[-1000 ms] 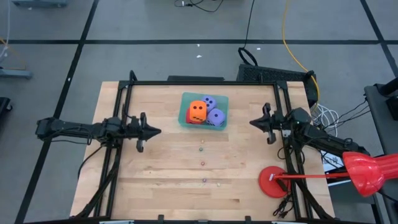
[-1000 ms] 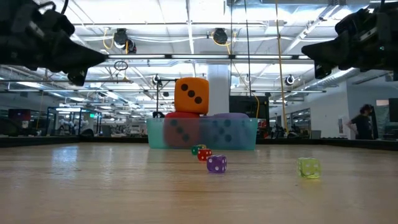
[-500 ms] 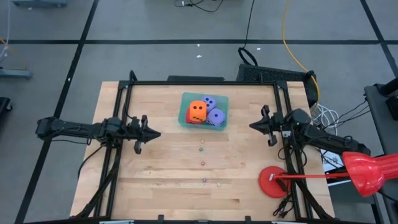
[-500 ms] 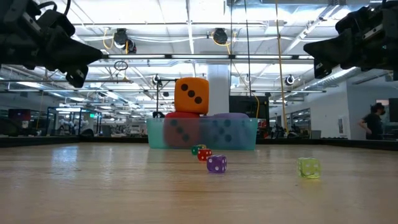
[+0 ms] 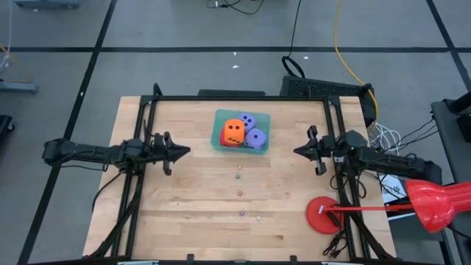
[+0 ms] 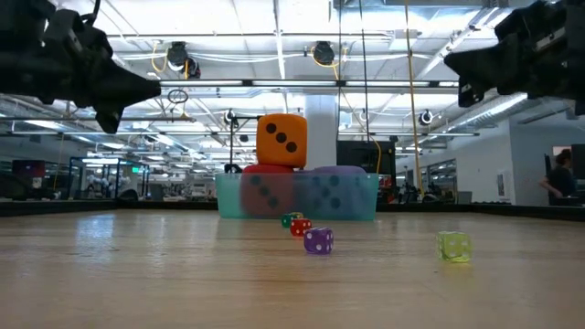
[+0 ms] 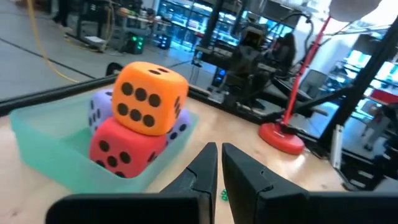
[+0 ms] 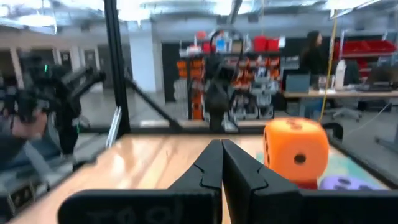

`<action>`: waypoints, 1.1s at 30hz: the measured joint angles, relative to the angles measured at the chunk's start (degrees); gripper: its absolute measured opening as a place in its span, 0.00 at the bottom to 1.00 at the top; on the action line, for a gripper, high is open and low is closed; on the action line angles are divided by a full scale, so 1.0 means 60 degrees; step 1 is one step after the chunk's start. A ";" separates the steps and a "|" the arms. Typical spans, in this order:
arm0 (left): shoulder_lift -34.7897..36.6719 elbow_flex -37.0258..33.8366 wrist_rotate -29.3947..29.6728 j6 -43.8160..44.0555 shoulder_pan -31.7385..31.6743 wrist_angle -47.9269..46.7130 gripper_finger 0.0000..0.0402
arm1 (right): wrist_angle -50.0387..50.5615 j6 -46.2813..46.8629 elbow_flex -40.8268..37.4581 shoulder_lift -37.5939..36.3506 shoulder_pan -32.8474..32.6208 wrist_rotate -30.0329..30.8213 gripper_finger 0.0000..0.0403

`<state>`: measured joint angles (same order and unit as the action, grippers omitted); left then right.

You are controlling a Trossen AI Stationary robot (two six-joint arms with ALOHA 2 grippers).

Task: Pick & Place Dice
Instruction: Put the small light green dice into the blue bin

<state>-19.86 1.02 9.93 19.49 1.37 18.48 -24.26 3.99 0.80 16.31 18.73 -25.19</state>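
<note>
All four large dice sit in the teal bin (image 5: 218, 137) at the back middle of the desk (image 5: 184, 213): the orange die (image 5: 234, 131) atop the red die (image 5: 223, 137), with two purple dice (image 5: 252, 129) beside them. The left gripper (image 5: 185, 151) and right gripper (image 5: 298, 151) hover on either side, each pressed together and holding nothing. The placing looks unfinished; small dice still lie on the table.

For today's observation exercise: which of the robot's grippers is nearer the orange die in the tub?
Left, narrowly. The left gripper sits just off the orange die toward the table's left; the right gripper sits slightly farther off toward the right.
</note>
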 joint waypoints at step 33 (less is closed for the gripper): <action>0.0004 0.0007 0.0865 0.0598 -0.0375 -0.0423 0.08 | 0.2200 -0.0553 0.4284 0.5659 -0.4809 0.4978 0.00</action>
<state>-19.84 1.06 15.11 23.08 -0.89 15.94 -11.06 0.67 26.50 50.26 -10.12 4.68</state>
